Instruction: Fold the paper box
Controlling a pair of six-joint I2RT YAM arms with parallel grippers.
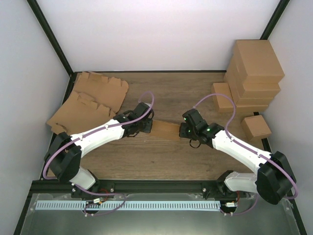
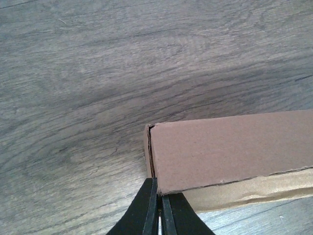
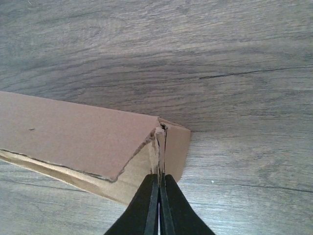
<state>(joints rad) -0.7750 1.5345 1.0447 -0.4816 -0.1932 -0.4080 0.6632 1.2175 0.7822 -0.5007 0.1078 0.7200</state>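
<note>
While one paper box (image 1: 166,130) rests, left pincer (image 2: 157,182), right pincer (image 3: 159,177) clamped on its ends

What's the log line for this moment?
task: fold box | box: between arms, partly folded | left end effector: shut on box end | right end effector: shut on opposite end flap

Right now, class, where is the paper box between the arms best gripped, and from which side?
I'd grip the paper box by a thin end flap, coming in from a short end. It lies long and flat on the table, its faces too broad to pinch; the left gripper and right gripper each pinch such an edge.
</note>
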